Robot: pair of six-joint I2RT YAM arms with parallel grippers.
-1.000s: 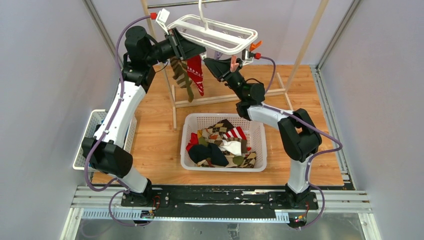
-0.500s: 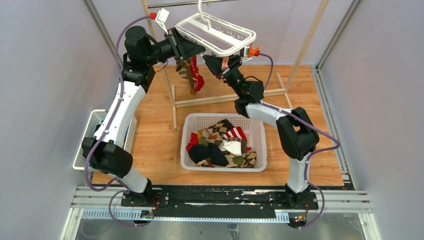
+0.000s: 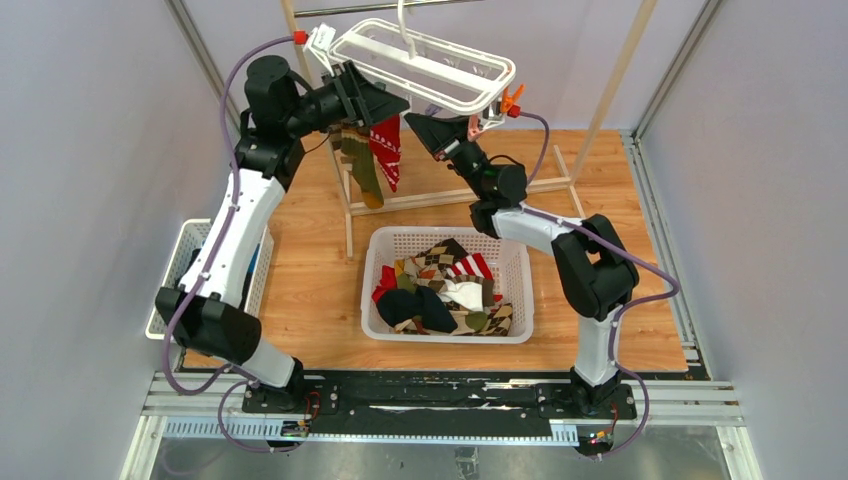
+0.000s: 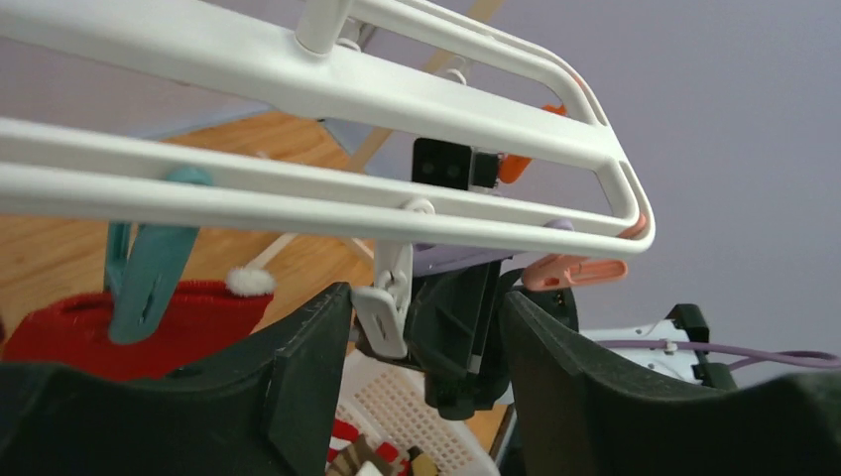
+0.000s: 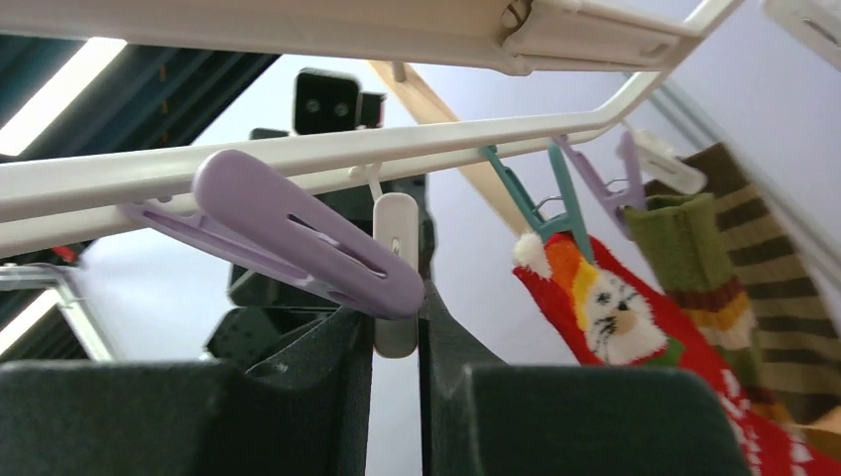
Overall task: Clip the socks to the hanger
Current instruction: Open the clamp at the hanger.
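The white hanger [image 3: 425,68] hangs from the top bar, its rails [image 4: 298,203] crossing the left wrist view. A red sock [image 3: 388,150] and an olive-striped sock [image 3: 360,168] hang from its clips; teal clips [image 5: 555,188] pinch the red sock [image 5: 620,312], and the olive-striped sock [image 5: 714,253] hangs beside it. More socks [image 3: 440,290] lie in the basket. My left gripper [image 3: 393,100] [image 4: 426,296] is open under the rail, a white clip [image 4: 382,317] next to its left finger. My right gripper [image 3: 415,122] [image 5: 396,312] is shut on that white clip [image 5: 396,238], behind a purple clip [image 5: 298,233].
A white basket [image 3: 520,290] stands mid-table. A wooden rack [image 3: 450,195] with a metal bar carries the hanger. Another white tray [image 3: 170,285] sits at the left edge under the left arm. Orange and pink clips [image 3: 508,98] dangle at the hanger's right end.
My left gripper has gone from shut to open. The right gripper's jaws have narrowed onto the white clip. The hanger and the hung socks swung and now hang straighter.
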